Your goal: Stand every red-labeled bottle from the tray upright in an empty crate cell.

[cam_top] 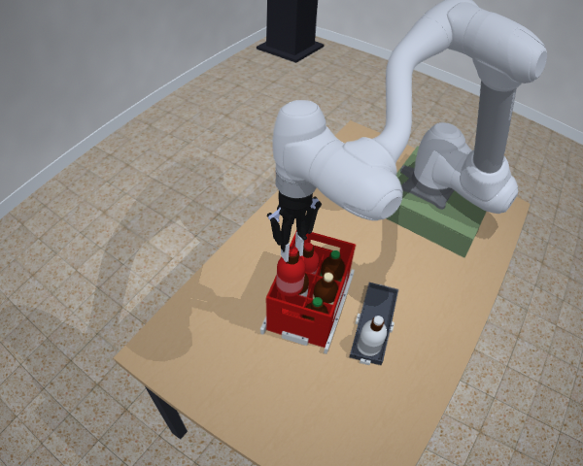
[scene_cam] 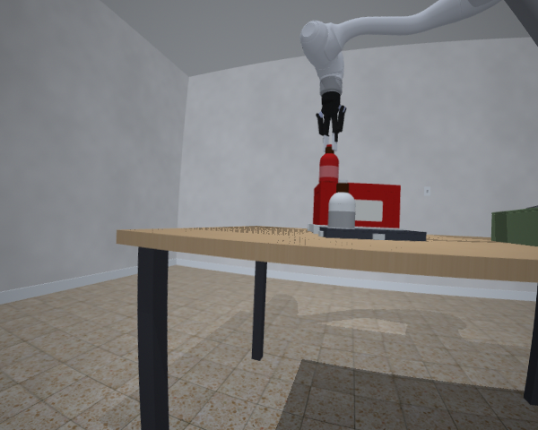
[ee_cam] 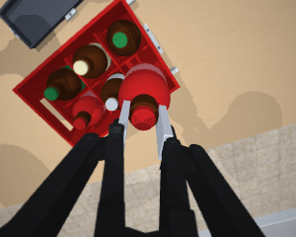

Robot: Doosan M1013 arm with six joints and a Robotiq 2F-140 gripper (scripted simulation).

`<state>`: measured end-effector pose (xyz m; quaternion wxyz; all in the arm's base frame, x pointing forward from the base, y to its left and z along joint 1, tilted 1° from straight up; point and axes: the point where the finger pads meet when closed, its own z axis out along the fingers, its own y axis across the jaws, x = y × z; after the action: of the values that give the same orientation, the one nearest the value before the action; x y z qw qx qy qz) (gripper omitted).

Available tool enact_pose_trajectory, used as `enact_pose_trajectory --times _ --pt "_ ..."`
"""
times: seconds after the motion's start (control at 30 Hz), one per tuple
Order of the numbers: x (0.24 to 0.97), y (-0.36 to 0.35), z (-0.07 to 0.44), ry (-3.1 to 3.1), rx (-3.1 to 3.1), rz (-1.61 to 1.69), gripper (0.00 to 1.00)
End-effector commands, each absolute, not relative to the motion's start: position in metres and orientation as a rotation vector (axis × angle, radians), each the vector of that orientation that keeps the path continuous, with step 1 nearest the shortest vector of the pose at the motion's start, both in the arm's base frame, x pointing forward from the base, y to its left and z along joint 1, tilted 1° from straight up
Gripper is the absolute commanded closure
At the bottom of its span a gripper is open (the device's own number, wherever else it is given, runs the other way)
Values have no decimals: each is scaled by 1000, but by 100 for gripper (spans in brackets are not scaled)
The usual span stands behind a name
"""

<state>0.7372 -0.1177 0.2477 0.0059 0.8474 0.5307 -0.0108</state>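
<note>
My gripper [cam_top: 291, 249] is shut on the neck of a red-labeled bottle [cam_top: 290, 281] and holds it upright over the near left corner cell of the red crate [cam_top: 309, 295]. The bottle's body stands mostly above the rim; its bottom is hidden behind the crate wall in the side view [scene_cam: 328, 171]. In the wrist view the fingers clamp the held bottle's cap [ee_cam: 143, 111]. A second red-labeled bottle [cam_top: 309, 254] stands in the far left cell. Brown bottles with green [ee_cam: 119, 39], cream [ee_cam: 81, 66] and white [ee_cam: 111, 104] caps fill other cells. The dark tray [cam_top: 369, 318] holds one upright white-labeled bottle [cam_top: 373, 333].
The tray lies just right of the crate on the wooden table. The arm's green base block [cam_top: 437, 216] stands at the table's far right. A black pillar [cam_top: 291, 24] stands on the floor at the back.
</note>
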Motion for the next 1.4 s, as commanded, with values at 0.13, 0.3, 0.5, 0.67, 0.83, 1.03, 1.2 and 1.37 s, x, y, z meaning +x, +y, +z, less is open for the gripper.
enact_pose_trajectory --times 0.13,0.3,0.5,0.67,0.83,1.03,1.2,1.37 --pt "739 -119 248 1661 2652 -33 100" --pt "739 -119 248 1661 2652 -33 100" --pt "739 -120 248 1661 2652 -33 100" --pt "740 -120 248 1661 2652 -33 100" --pt "740 -120 248 1661 2652 -33 100" --pt "740 -120 248 1661 2652 -33 100" --pt "740 -120 248 1661 2652 -33 100" --pt "740 -120 248 1661 2652 -33 100"
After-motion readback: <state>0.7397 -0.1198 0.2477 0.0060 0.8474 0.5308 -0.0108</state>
